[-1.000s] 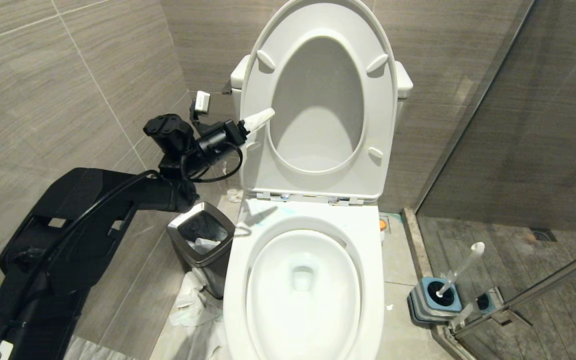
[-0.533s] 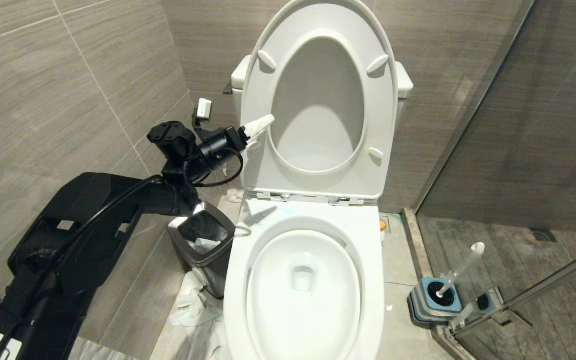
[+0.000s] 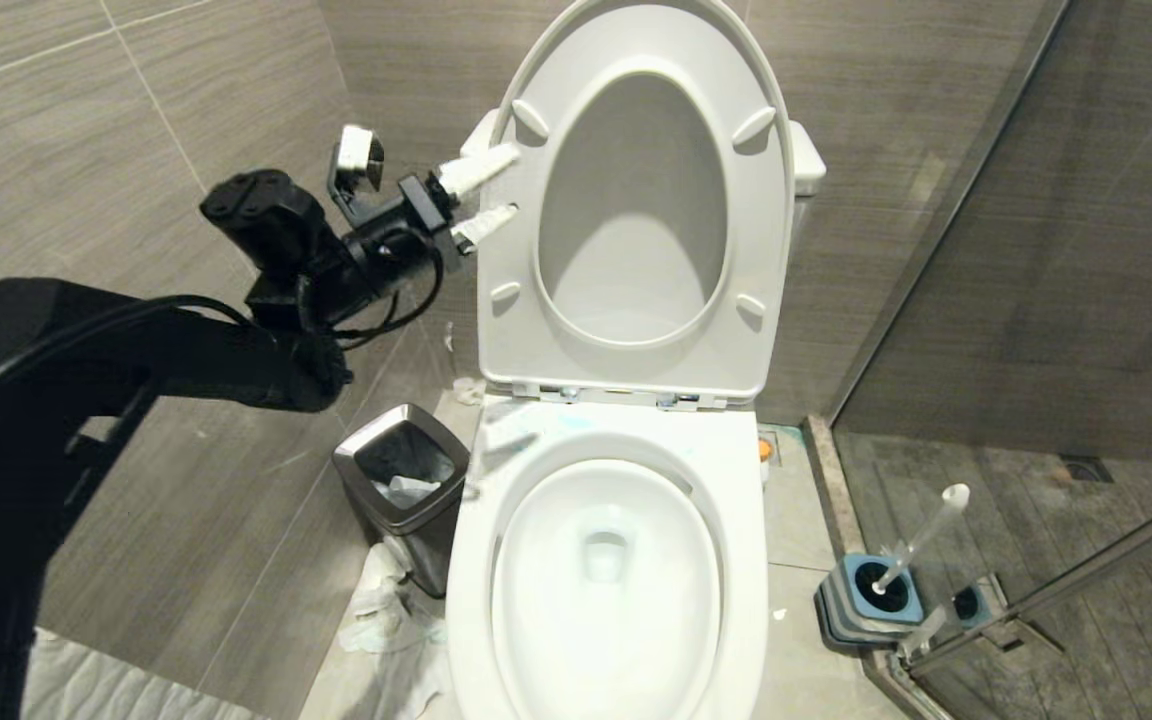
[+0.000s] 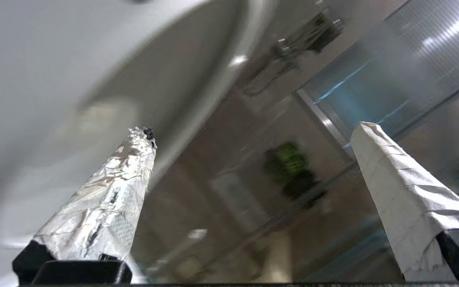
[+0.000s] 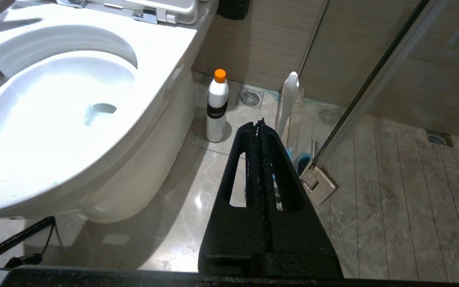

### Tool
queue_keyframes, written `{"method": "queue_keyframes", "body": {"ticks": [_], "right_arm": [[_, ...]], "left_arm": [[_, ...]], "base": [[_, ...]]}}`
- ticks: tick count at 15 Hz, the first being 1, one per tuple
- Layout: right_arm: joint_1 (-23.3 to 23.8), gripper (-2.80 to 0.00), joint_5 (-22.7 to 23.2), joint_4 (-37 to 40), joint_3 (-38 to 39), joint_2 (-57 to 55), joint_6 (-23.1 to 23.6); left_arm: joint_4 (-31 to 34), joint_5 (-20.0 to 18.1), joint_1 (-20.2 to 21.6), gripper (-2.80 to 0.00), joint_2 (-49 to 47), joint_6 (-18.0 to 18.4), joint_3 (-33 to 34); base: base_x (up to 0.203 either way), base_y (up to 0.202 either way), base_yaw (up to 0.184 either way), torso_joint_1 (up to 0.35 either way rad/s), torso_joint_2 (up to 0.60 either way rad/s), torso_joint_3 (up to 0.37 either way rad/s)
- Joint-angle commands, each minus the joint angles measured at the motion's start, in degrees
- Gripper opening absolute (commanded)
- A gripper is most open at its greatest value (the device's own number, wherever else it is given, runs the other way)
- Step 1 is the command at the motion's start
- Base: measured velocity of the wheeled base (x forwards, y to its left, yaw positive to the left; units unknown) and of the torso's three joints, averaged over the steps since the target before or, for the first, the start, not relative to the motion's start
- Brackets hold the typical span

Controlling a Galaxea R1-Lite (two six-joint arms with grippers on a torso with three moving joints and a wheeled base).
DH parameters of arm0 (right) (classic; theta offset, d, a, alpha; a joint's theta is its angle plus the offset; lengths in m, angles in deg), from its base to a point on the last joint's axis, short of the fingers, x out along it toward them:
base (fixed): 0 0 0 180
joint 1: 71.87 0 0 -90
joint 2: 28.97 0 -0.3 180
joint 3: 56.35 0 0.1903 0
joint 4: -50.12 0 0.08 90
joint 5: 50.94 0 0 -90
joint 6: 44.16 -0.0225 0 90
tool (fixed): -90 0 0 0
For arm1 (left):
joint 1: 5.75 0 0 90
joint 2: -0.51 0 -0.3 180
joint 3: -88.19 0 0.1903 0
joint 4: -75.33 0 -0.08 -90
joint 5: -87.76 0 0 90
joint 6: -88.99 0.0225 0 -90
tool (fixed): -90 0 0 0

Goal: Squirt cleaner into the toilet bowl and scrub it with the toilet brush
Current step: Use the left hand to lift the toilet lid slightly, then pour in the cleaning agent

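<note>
The left gripper (image 3: pixel 485 190) was up high beside the raised toilet seat (image 3: pixel 636 210), at its left edge near the top. Its two white-wrapped fingers (image 4: pixel 106 215) stood wide apart with nothing between them. They pointed at the seat's rim, very near it; whether they touched it could not be told.

The toilet bowl (image 3: pixel 606 560) sat open below, well under that gripper. A little water lay at its bottom.

The cleaner (image 5: pixel 217 105), a white bottle with an orange cap, stood upright on the floor just beside the right side of the toilet. It was far from the left gripper, across the toilet and down low. In the right wrist view it stood a little ahead of the right gripper (image 5: pixel 259 124), apart from it.

The toilet brush (image 3: pixel 921 535) leaned in its blue-grey holder (image 3: pixel 871 600) on the floor to the right of the toilet, by the glass shower door (image 3: pixel 1066 250). It too was well apart from the left gripper.

The right gripper hung low near the floor with its black fingers pressed together, holding nothing.

A small waste bin (image 3: pixel 406 485) stood on the floor left of the toilet, under the left arm, with crumpled paper (image 3: pixel 386 610) near it.
</note>
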Motion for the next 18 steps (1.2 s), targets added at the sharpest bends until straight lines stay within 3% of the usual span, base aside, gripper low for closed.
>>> {"method": "queue_keyframes", "body": {"ticks": [1, 3, 4, 5, 6, 7, 9, 11, 12, 13, 14, 16, 18], "right_arm": [[0.0, -2.8, 0.0, 0.0, 0.7, 0.0, 0.1], [0.0, -2.8, 0.0, 0.0, 0.7, 0.0, 0.1], [0.0, -2.8, 0.0, 0.0, 0.7, 0.0, 0.1], [0.0, -2.8, 0.0, 0.0, 0.7, 0.0, 0.1], [0.0, -2.8, 0.0, 0.0, 0.7, 0.0, 0.1], [0.0, -2.8, 0.0, 0.0, 0.7, 0.0, 0.1], [0.0, -2.8, 0.0, 0.0, 0.7, 0.0, 0.1], [0.0, -2.8, 0.0, 0.0, 0.7, 0.0, 0.1], [0.0, -2.8, 0.0, 0.0, 0.8, 0.0, 0.1], [0.0, -2.8, 0.0, 0.0, 0.7, 0.0, 0.1], [0.0, -2.8, 0.0, 0.0, 0.7, 0.0, 0.1], [0.0, -2.8, 0.0, 0.0, 0.7, 0.0, 0.1], [0.0, -2.8, 0.0, 0.0, 0.7, 0.0, 0.1]], "left_arm": [[-0.4, -0.2, -1.2, 0.0, 13.3, -5.8, 8.3], [4.5, -0.1, -3.1, 0.0, 23.1, -8.7, 15.7], [9.9, -0.1, -4.2, 0.0, 28.2, -9.2, 18.3], [17.9, 0.0, -5.2, 0.0, 32.8, -8.5, 20.3], [28.3, 0.1, -6.1, 0.0, 36.5, -5.5, 21.5], [40.0, 0.4, -7.0, 0.0, 40.3, 1.3, 22.2], [61.3, 3.8, -9.0, 0.0, 46.8, 21.5, 22.2], [78.6, 13.3, -10.8, 0.0, 53.4, 43.1, 22.3], [85.3, 18.7, -11.1, 0.0, 56.6, 50.9, 22.4], [89.4, 25.1, -11.4, 0.0, 59.9, 54.8, 22.5], [91.7, 32.3, -12.2, 0.0, 63.0, 56.2, 22.5], [93.6, 43.0, -14.4, 0.0, 68.8, 58.2, 23.1], [95.8, 48.3, -15.1, 0.0, 75.3, 62.2, 24.7]], "base": [[0.0, 0.0, 0.0, 0.0, 0.0, 0.0], [0.0, 0.0, 0.0, 0.0, 0.0, 0.0], [0.0, 0.0, 0.0, 0.0, 0.0, 0.0], [0.0, 0.0, 0.0, 0.0, 0.0, 0.0], [0.0, 0.0, 0.0, 0.0, 0.0, 0.0], [0.0, 0.0, 0.0, 0.0, 0.0, 0.0], [0.0, 0.0, 0.0, 0.0, 0.0, 0.0], [0.0, 0.0, 0.0, 0.0, 0.0, 0.0], [0.0, 0.0, 0.0, 0.0, 0.0, 0.0], [0.0, 0.0, 0.0, 0.0, 0.0, 0.0], [0.0, 0.0, 0.0, 0.0, 0.0, 0.0], [0.0, 0.0, 0.0, 0.0, 0.0, 0.0], [0.0, 0.0, 0.0, 0.0, 0.0, 0.0]]}}
